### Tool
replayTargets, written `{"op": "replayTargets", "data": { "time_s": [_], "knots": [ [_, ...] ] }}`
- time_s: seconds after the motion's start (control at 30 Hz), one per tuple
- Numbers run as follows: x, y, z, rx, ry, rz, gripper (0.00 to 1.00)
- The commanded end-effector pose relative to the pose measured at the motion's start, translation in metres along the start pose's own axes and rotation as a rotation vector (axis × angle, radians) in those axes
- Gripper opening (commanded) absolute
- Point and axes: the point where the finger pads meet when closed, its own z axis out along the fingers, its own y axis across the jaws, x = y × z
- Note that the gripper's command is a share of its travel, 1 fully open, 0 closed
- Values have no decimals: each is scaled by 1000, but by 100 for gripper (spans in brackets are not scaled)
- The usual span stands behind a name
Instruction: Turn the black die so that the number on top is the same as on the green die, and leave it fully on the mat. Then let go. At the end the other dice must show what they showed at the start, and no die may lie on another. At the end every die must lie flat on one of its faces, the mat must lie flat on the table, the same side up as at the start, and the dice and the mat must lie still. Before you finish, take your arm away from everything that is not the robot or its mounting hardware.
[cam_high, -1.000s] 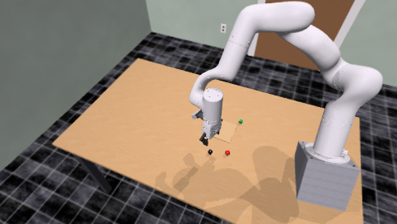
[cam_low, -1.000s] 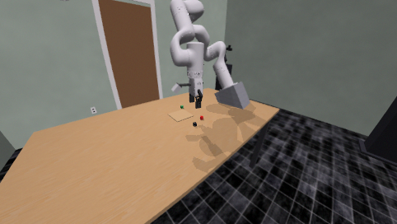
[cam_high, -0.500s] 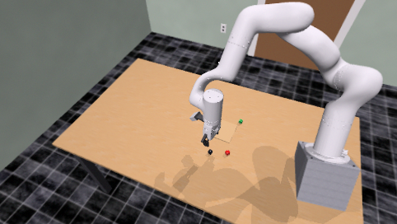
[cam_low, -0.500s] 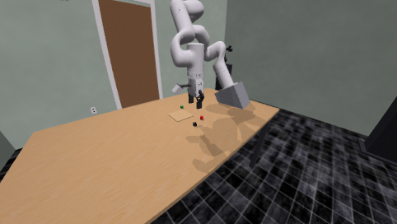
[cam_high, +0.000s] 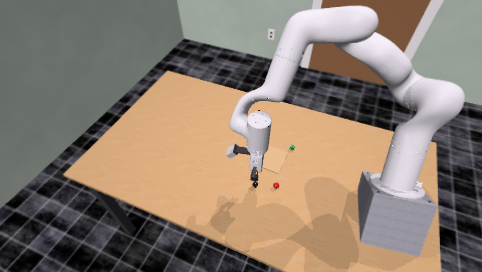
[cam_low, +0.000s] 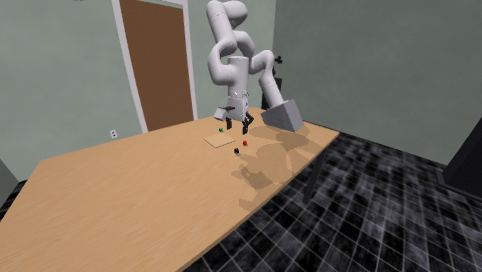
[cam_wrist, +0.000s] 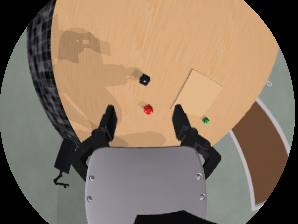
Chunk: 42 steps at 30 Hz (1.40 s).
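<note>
The black die (cam_high: 254, 184) lies on the bare table, off the tan mat (cam_high: 274, 161); it also shows in the exterior view (cam_low: 236, 150) and the wrist view (cam_wrist: 144, 80). The green die (cam_high: 292, 147) sits on the table just beyond the mat's far corner and shows in the other views too (cam_low: 220, 129) (cam_wrist: 205, 120). The red die (cam_high: 275, 185) (cam_wrist: 148, 108) lies to the right of the black one. My gripper (cam_high: 254, 173) (cam_low: 237, 125) is open and empty, hanging above the table over the black die. The die faces are too small to read.
The arm's grey base block (cam_high: 395, 212) stands at the table's right end. The near table edge (cam_high: 165, 217) runs well in front of the dice. The mat also shows in the wrist view (cam_wrist: 200, 94).
</note>
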Motion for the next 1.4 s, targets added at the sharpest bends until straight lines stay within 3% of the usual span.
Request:
{"op": "replayTargets", "data": {
  "time_s": [0.0,0.47,0.57,0.63,0.9,1.23,1.27,1.37],
  "knots": [
    [1,-1,4,6,-12,-153,100],
    [1,-2,18,9,-11,-569,100],
    [1,-2,18,9,-11,-573,100],
    [1,-3,22,10,-10,-700,100],
    [1,-4,30,11,-9,-920,100],
    [1,-4,33,12,-8,-1025,100],
    [1,-4,33,12,-8,-1025,36],
    [1,-4,33,12,-8,-1025,36]
  ]
}}
